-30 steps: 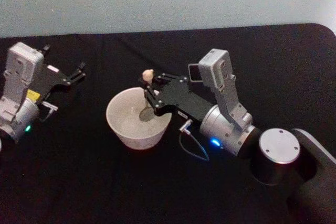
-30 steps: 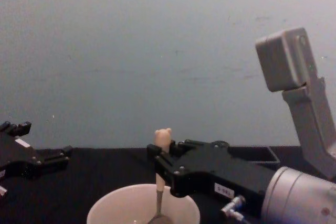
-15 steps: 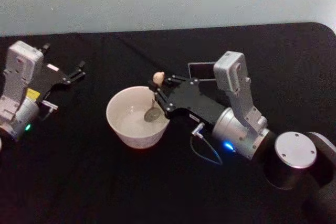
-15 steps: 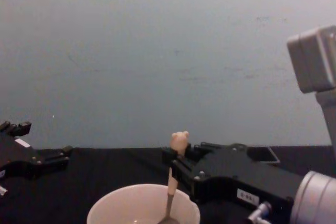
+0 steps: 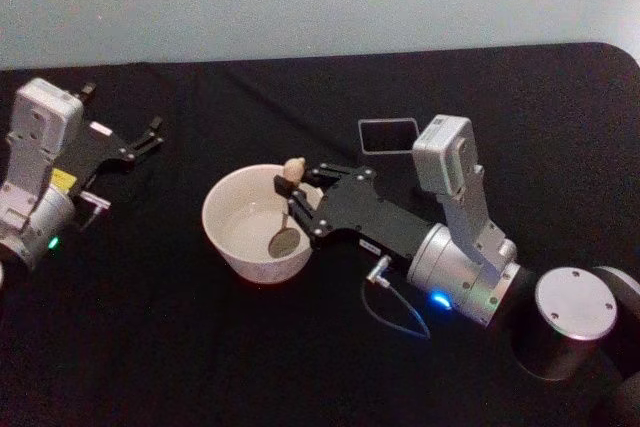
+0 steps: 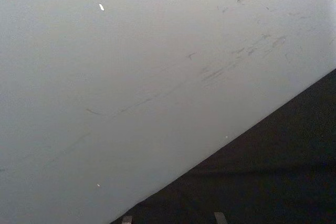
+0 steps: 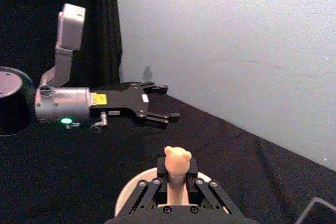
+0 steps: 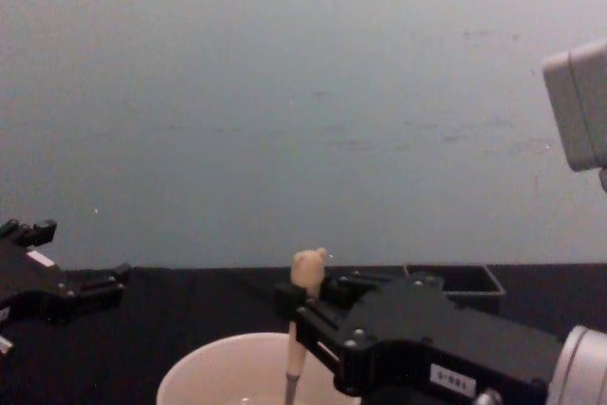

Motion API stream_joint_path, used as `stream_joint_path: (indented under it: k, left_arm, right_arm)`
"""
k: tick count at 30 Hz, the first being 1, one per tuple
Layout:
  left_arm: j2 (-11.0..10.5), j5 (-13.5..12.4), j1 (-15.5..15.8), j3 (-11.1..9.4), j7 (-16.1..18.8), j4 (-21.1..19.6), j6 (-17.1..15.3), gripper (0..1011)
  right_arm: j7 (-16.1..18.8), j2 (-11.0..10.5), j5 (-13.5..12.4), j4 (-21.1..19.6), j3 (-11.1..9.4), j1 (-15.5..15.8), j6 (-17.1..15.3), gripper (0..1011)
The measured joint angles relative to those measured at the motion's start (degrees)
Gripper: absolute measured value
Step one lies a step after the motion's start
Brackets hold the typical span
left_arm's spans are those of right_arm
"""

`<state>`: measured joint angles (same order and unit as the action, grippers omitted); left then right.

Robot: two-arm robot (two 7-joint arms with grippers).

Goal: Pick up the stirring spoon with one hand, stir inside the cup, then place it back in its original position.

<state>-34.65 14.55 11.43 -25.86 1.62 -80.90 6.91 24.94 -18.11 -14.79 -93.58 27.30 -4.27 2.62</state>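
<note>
Clamping fingers on the spoon (image 5: 287,215), the right gripper (image 5: 293,195) holds it in the cup (image 5: 214,209); left gripper (image 7: 172,102) idle, fingers apart.

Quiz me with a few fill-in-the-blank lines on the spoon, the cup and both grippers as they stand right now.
1. The right gripper is shut on the stirring spoon just below its ______-head top.
2. The spoon's silvery bowl is ______ the cup.
3. The left gripper is parked off to the cup's left, holding nothing, its fingers ______.

Missing words: bear; inside; open
</note>
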Motion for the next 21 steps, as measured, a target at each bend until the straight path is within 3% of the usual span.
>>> stream_joint_path:
  k: [11, 21]
  left_arm:
    - [0.0, 0.0, 0.0, 0.0, 0.0, 0.0, 0.0, 1001]
    - [0.0, 0.0, 0.0, 0.0, 0.0, 0.0, 0.0, 1001]
  right_arm:
    - [0.3, 0.3, 0.0, 0.0, 1.8, -0.5, -0.1, 199]
    - [-1.0, 2.9, 1.4, 3.4, 2.9, -3.1, 0.1, 199]
